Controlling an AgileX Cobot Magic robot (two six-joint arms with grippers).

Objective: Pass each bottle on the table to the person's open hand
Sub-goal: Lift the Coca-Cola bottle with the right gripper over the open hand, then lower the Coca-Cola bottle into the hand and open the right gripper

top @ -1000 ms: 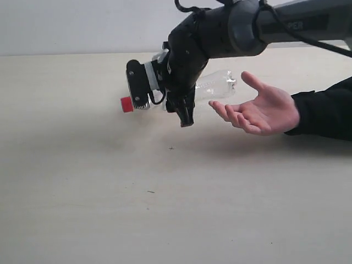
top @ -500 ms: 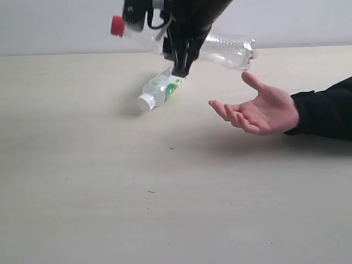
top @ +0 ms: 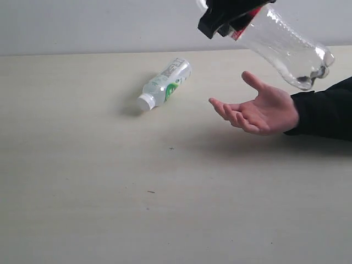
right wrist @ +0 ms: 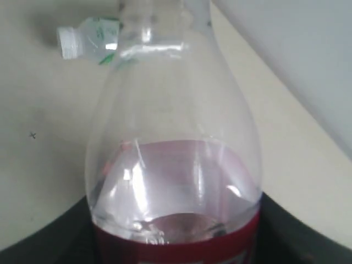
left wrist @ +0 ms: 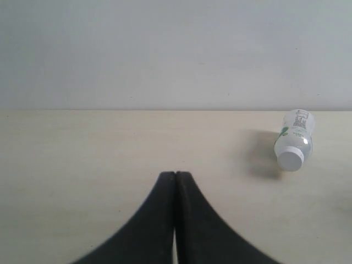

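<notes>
A pale beige table is spread across the foreground, bare but for a few dark specks. Further in, the person's open hand is held palm up, just off the surface. And there it goes: the red-labelled bottle has been swung across! Half a second ago it was carried level, left of the palm; now it is tilted base-down above the hand, not touching it. It is clamped at the label by the right gripper, jaws closed on it. The hand-over is judged close, with only a descent and a release left. Nothing is seen between bottle and palm. Beyond, the green-labelled bottle is left lying on its side, well apart from the hand. The left gripper is held above the table, fingers pressed together on nothing. Behind it all, a plain grey wall is seen.
</notes>
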